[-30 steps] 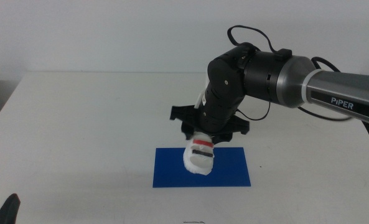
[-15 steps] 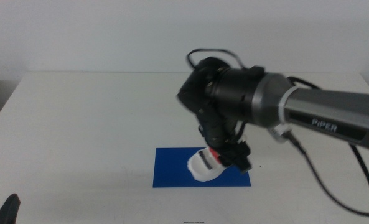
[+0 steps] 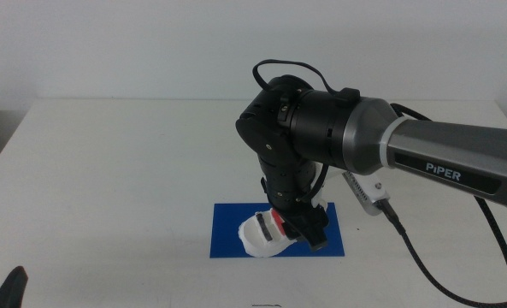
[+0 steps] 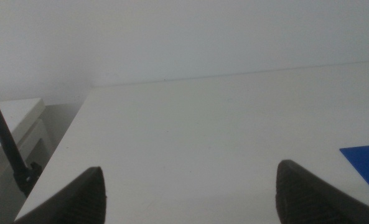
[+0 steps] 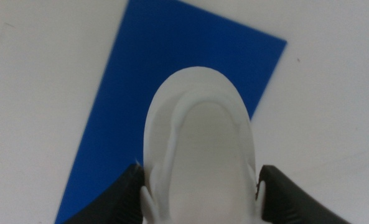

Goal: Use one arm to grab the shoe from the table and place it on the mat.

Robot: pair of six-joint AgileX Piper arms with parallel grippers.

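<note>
Shoe: white sandal with red and black straps showing, sitting low over the mat, held between the jaws of the right claw. In the wrist view the shoe is lying between the two dark jaws, its rounded end pointing away from the claw, blue mat beneath and beyond it. Whether the sole is touching the mat cannot be told.

Right claw: clenching the shoe at both sides.

Arm: dark grey and black, reaching in from the right and bending down to the mat; a black cable is looping above it. White lettering "PIPER" is reading along the grey link.

Left claw: waiting well apart from the mat, jaws standing wide, gripping nothing; a mat corner is showing off to one side.

Table: plain white top, carrying the mat.

Room: pale blank wall behind the table.
</note>
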